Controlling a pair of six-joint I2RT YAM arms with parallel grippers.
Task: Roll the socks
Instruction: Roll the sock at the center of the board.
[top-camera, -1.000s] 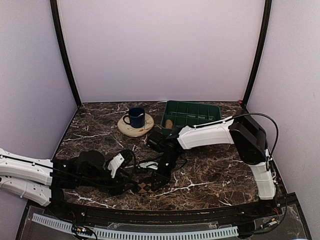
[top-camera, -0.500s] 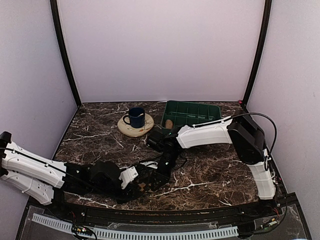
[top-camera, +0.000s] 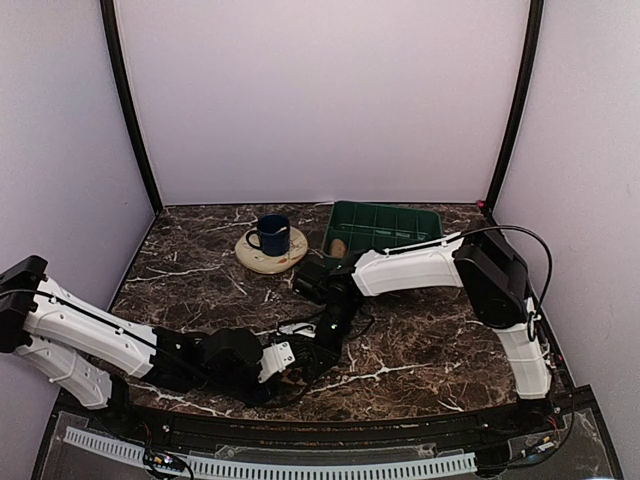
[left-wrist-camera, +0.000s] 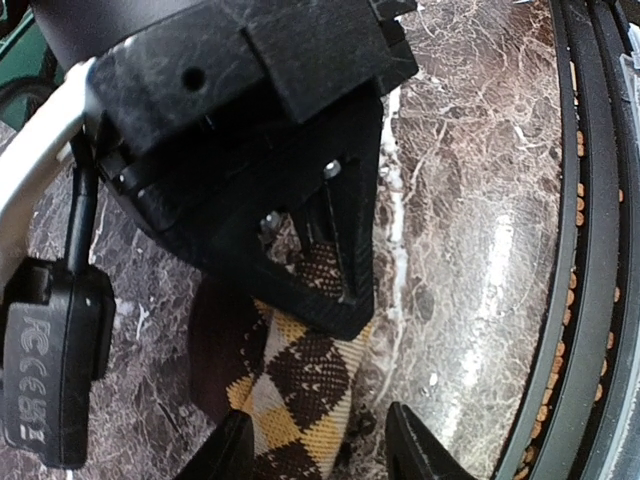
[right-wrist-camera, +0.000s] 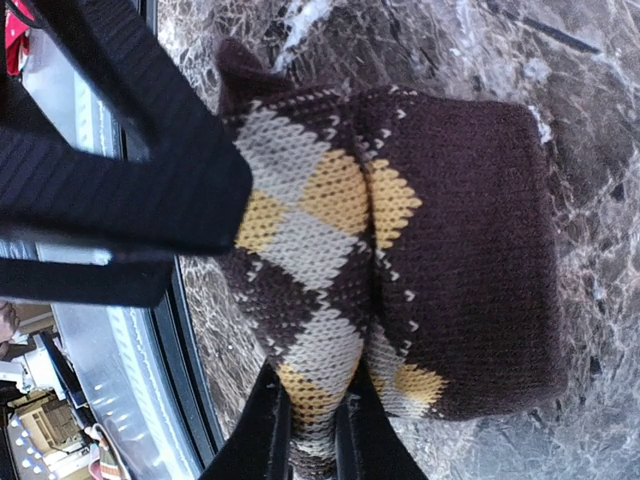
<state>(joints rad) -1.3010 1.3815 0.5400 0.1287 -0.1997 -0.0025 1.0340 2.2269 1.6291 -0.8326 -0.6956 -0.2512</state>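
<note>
The dark brown knitted sock with tan-and-yellow argyle diamonds (right-wrist-camera: 440, 250) lies folded over on the dark marbled bench (top-camera: 200, 270), close to its near edge, between the two arms. The right hand (right-wrist-camera: 315, 400) is nipped tight on the sock's patterned edge, with fabric pinched between its fingers. The left hand (left-wrist-camera: 318, 435) stands parted, one black finger on either side of the sock's argyle end, gripping nothing. A rolled tan-beige sock (top-camera: 338, 247) sits in the left end of the green plastic tray (top-camera: 385, 208) at the back of the bench.
</note>
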